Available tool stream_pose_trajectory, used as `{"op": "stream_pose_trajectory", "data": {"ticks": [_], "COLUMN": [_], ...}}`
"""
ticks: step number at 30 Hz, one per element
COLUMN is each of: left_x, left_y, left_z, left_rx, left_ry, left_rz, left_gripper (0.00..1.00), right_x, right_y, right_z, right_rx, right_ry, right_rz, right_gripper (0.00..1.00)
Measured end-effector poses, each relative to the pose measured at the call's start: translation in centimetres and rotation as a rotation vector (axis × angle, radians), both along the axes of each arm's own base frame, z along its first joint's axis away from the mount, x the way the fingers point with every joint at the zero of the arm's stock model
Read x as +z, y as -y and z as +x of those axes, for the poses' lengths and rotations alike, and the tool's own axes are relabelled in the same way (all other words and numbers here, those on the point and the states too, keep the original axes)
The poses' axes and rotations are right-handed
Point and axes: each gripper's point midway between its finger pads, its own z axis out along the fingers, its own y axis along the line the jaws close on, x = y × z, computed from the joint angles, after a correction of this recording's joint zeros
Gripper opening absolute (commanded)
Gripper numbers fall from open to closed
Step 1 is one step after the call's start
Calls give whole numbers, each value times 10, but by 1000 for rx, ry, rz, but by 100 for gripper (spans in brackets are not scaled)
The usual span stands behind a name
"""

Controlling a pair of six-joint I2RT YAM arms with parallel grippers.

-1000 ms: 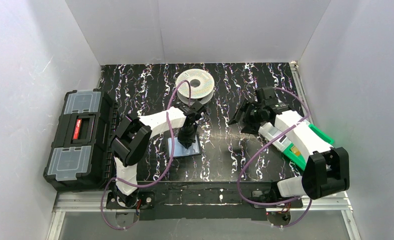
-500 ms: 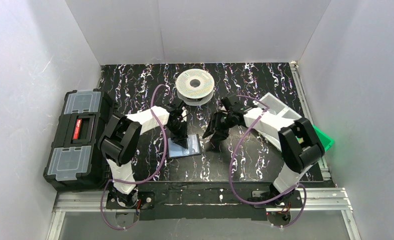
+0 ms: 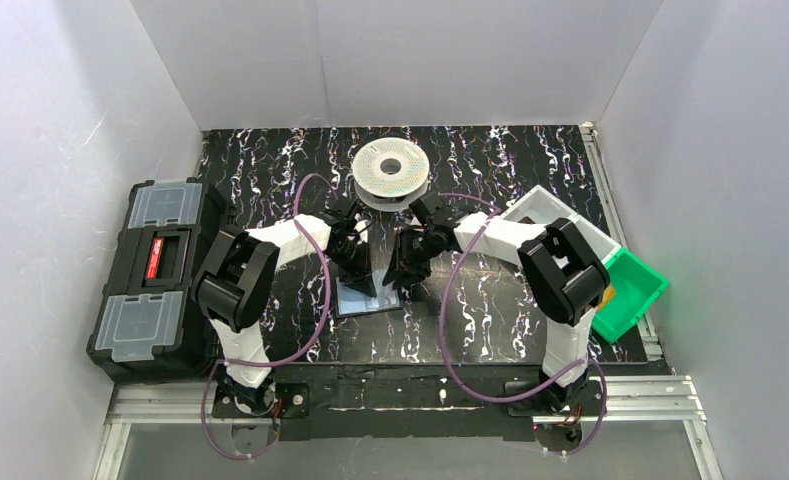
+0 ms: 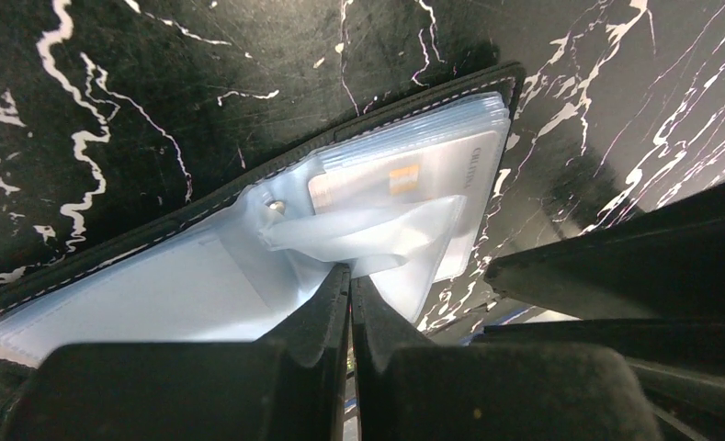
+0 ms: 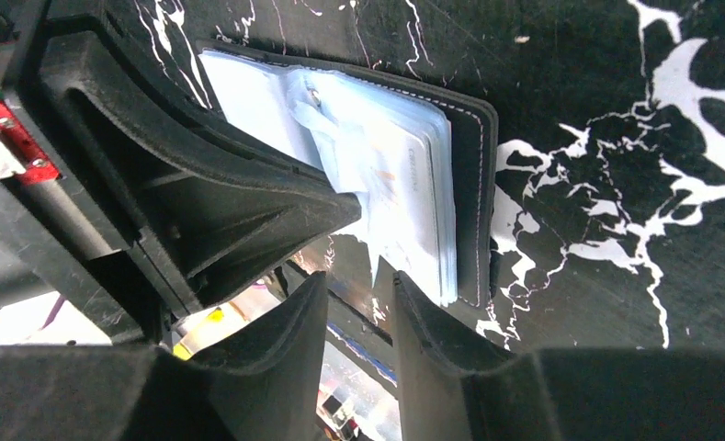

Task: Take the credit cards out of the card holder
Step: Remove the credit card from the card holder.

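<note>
- One pale rectangular plastic credit card (image 4: 388,182), gold chip showing, sits tucked inside the clear sleeves; an orange one I can't pick out
- Small flat black folding card holder (image 3: 380,300) lies spread open on the black white-veined table (image 3: 270,165), bluish inside up, between the two arms
- Danger here: the clear plastic sleeve flap (image 4: 377,230) is thin and slippery, so it could slide out of the pinch and drop back over the card
- Pull too hard on that flap and the whole light holder may lift or skid, since nothing else seems to pin it down
- Right fingers could nip several sleeve leaves along with the card, or miss the card's edge altogether
- Left gripper (image 4: 349,272): jaws pressed tight together, pinching that flap at the tips and holding it up
- Right gripper (image 5: 360,285): jaws partly spread, nothing between them, hovering just beside the holder's sleeve edge, close to the left fingers
</note>
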Motion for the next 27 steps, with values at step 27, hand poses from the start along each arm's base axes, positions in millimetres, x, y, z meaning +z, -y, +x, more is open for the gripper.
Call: {"op": "stream_pose_trajectory", "data": {"ticks": [27], "left_x": [5], "left_y": [3], "left_z": [-7], "left_rx": [-30], "left_ry": [-18], "left_rz": [-36], "left_gripper": [23], "right_x": [-32], "right_y": [-16], "right_z": [-2], "right_rx": [73], "right_ry": [-9], "right_rz": [-24], "right_gripper": [1]}}
